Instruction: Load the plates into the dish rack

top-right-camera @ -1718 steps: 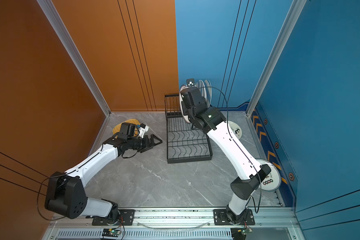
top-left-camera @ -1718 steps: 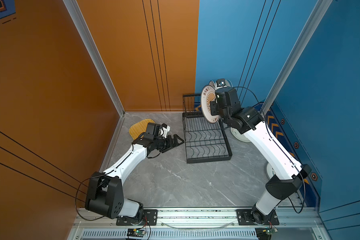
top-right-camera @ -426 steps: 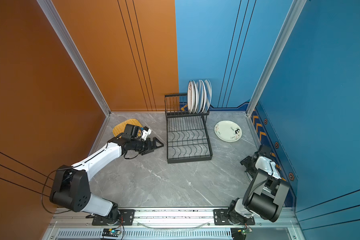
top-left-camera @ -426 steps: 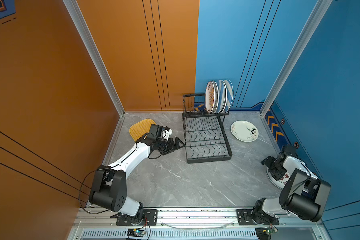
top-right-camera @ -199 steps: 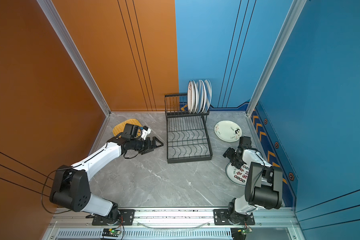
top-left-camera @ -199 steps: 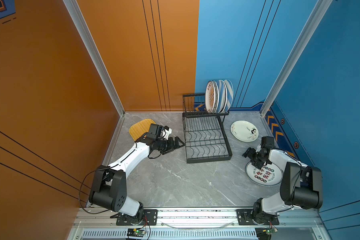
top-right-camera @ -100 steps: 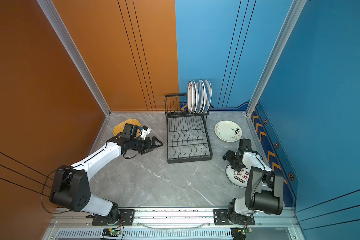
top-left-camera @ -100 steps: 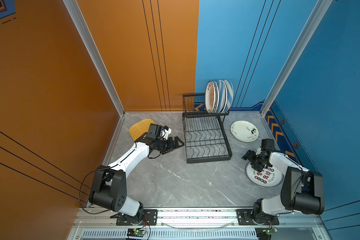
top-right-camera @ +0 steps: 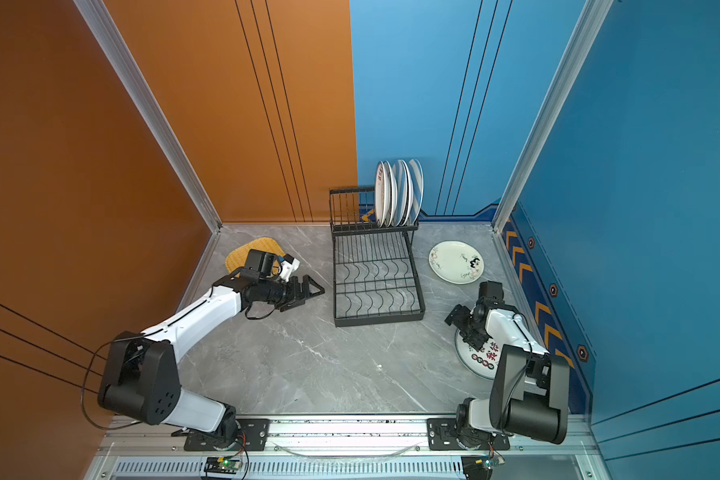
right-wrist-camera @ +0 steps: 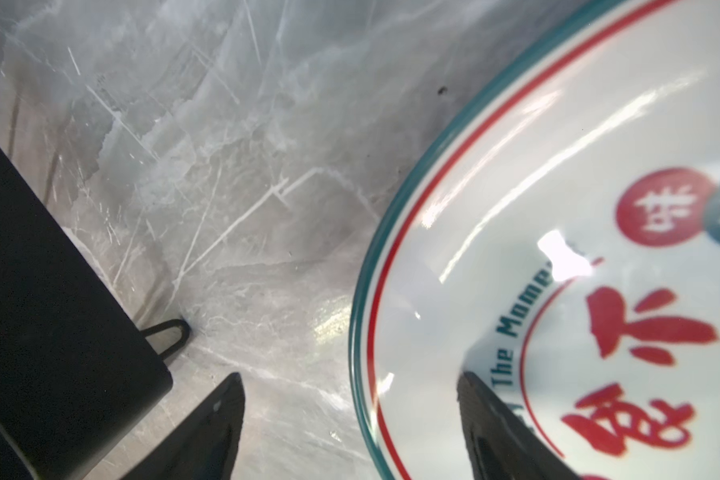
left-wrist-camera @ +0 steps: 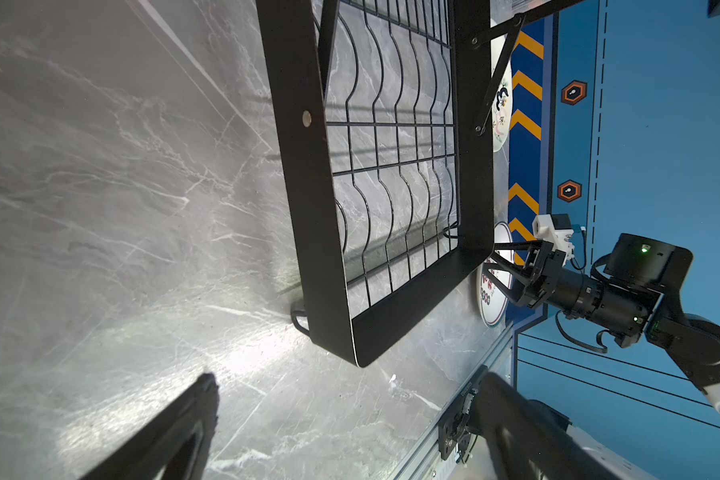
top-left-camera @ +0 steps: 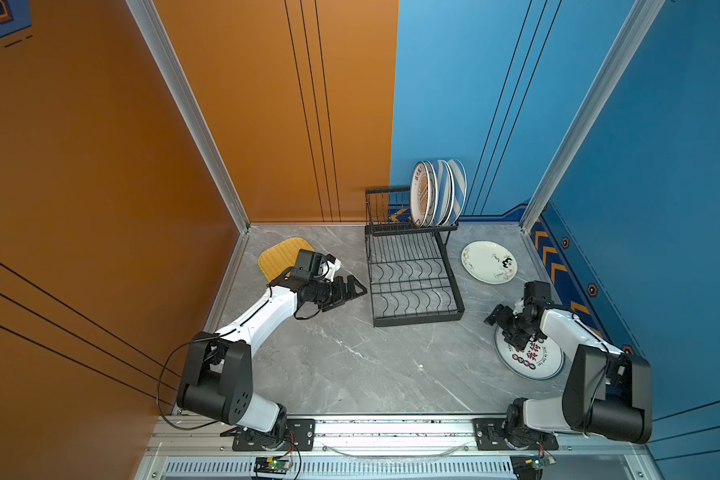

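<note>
Rim pickup: right jaws wide, straddling the edge of the red-lettered plate (right-wrist-camera: 558, 145). Best to work the outer tip under the rim before pinching. Left jaws wide, empty.

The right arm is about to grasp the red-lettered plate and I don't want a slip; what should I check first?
1. right gripper open: ok.
2. Its fingers straddle the rim of the red-lettered plate, one over the plate, one over the table: ok.
3. Fingers low enough to catch the rim: cannot tell.
4. Outer finger apart from the dish rack corner: ok.
5. Rack's lower slots free: ok.
6. left gripper open, empty: ok.
</note>
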